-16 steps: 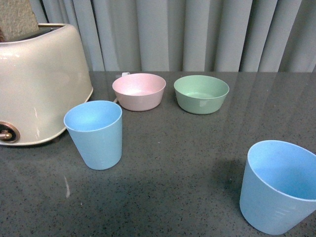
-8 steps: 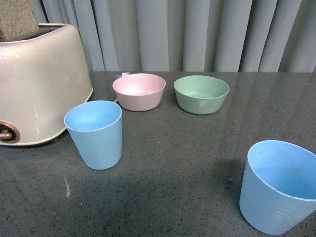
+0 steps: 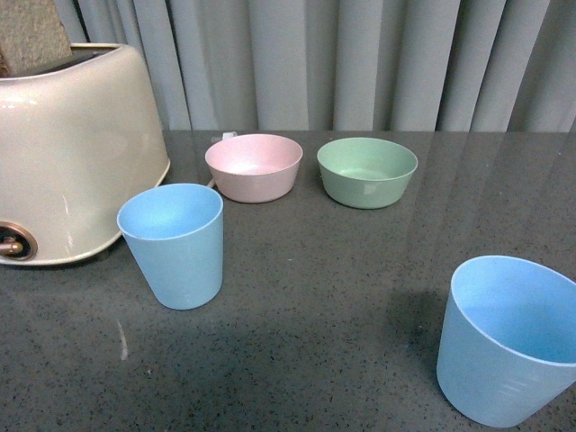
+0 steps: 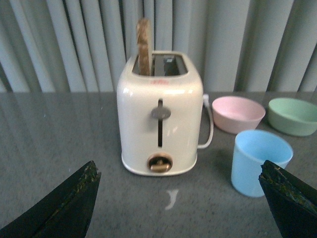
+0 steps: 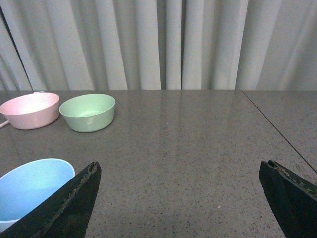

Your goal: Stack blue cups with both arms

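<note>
Two light blue cups stand upright on the dark grey table. One blue cup [image 3: 173, 243] is at the left beside the toaster; it also shows in the left wrist view [image 4: 259, 162]. The other blue cup [image 3: 509, 340] is at the near right; part of it shows in the right wrist view [image 5: 30, 191]. Neither arm shows in the front view. My left gripper [image 4: 181, 181] is open and empty, with the left cup just beside one fingertip [image 4: 285, 191]. My right gripper [image 5: 181, 181] is open and empty over bare table, the right cup beside one fingertip [image 5: 74, 198].
A cream toaster [image 3: 63, 153] with a slice of bread in it stands at the left. A pink bowl [image 3: 254, 166] and a green bowl [image 3: 366, 171] sit side by side at the back. Grey curtains [image 3: 360, 54] hang behind the table.
</note>
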You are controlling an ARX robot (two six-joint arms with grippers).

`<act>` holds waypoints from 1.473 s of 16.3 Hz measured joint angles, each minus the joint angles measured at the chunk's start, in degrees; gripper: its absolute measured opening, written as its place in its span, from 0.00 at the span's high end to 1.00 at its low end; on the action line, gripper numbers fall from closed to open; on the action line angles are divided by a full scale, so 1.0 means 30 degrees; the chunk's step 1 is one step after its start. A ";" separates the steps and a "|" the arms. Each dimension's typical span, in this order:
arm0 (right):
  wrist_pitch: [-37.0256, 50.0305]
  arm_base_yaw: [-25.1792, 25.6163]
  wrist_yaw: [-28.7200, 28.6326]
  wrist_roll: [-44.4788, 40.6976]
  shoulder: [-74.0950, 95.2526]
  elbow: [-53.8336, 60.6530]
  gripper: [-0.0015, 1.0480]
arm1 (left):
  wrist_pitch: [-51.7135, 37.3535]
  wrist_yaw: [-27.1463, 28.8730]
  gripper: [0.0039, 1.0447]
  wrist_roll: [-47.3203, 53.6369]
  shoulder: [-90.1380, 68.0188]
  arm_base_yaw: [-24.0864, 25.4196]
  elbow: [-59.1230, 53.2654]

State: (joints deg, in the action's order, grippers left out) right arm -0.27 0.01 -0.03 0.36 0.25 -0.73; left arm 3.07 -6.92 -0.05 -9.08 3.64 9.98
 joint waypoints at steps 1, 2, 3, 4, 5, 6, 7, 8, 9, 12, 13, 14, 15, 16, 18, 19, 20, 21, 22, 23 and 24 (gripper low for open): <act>0.0000 0.0000 0.0000 0.0000 0.0000 0.0000 0.06 | -0.1559 -0.0299 0.06 0.0022 -0.1530 -0.0313 0.0714; 0.0000 0.0000 0.0000 0.0000 0.0000 0.0000 0.06 | -0.3002 -0.0328 0.06 0.0044 -0.3366 -0.0787 0.1166; 0.0000 0.0000 0.0000 0.0000 0.0000 0.0000 0.06 | -0.4830 -0.0357 0.06 0.0102 -0.6003 -0.1494 0.1938; 0.0000 0.0000 0.0000 0.0000 0.0000 0.0000 0.06 | -0.6368 -0.0386 0.06 0.0182 -0.8349 -0.2382 0.2973; 0.0007 0.0000 0.0000 0.0000 0.0000 0.0000 0.06 | -0.7541 -0.0423 0.06 0.0255 -1.0637 -0.3322 0.4350; 0.0000 0.0000 0.0000 0.0000 0.0000 0.0000 0.06 | -0.8225 -0.0437 0.06 0.0423 -1.3588 -0.4510 0.6200; 0.0007 0.0000 0.0000 0.0000 0.0000 0.0000 0.06 | -0.7869 -0.0714 0.06 0.0517 -1.6721 -0.5763 0.8174; 0.0000 0.0000 0.0000 0.0000 0.0000 0.0000 0.06 | -0.6863 -0.0721 0.06 0.0554 -1.8921 -0.6645 0.9588; 0.0000 0.0000 0.0000 0.0000 0.0000 0.0000 0.06 | -0.5814 -0.0794 0.06 0.0583 -2.1085 -0.7526 1.0979; 0.0000 0.0000 0.0000 0.0000 0.0000 0.0000 0.06 | -0.2550 -0.0903 0.06 0.1195 -2.3467 -0.8969 1.3019; 0.0000 0.0000 0.0000 0.0000 0.0000 0.0000 0.06 | -0.1239 -0.0787 0.06 0.1632 -2.4115 -0.9056 1.3289; 0.0000 0.0000 0.0000 0.0000 0.0000 0.0000 0.06 | -0.0852 -0.0721 0.06 0.1800 -2.4443 -0.9056 1.3325; 0.0000 0.0000 0.0000 0.0000 0.0000 0.0000 0.06 | -0.0554 -0.0707 0.06 0.2164 -2.4771 -0.9056 1.3325; 0.0000 0.0000 0.0000 0.0000 0.0000 0.0000 0.06 | -0.0459 -0.0692 0.06 0.2506 -2.5077 -0.9056 1.3325; 0.0000 0.0000 0.0000 0.0000 0.0000 0.0000 0.06 | -0.0634 -0.0517 0.06 0.3060 -2.5740 -0.9056 1.3478; 0.0007 0.0000 0.0000 0.0000 0.0000 0.0000 0.06 | -0.0714 -0.0408 0.06 0.3213 -2.6243 -0.9056 1.3682; 0.0000 0.0000 0.0000 0.0000 0.0000 0.0000 0.06 | -0.0503 -0.0342 0.06 0.3410 -2.6658 -0.9056 1.3748; 0.0000 0.0000 0.0000 0.0000 0.0000 0.0000 0.06 | -0.0393 -0.0226 0.06 0.3679 -2.6848 -0.9056 1.3748; 0.0007 0.0000 0.0000 0.0000 0.0000 0.0000 0.06 | -0.0321 -0.0182 0.06 0.3993 -2.6957 -0.9056 1.3748; 0.0000 0.0000 0.0000 0.0000 0.0000 0.0000 0.06 | -0.0168 -0.0182 0.06 0.4248 -2.7001 -0.9049 1.3763; 0.0000 0.0000 0.0000 0.0000 0.0000 0.0000 0.06 | -0.0146 -0.0109 0.08 0.4692 -2.7117 -0.9056 1.3828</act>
State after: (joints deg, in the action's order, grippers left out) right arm -0.27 0.01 -0.03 0.36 0.25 -0.73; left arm 2.63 -7.25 14.02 -90.43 -23.53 51.46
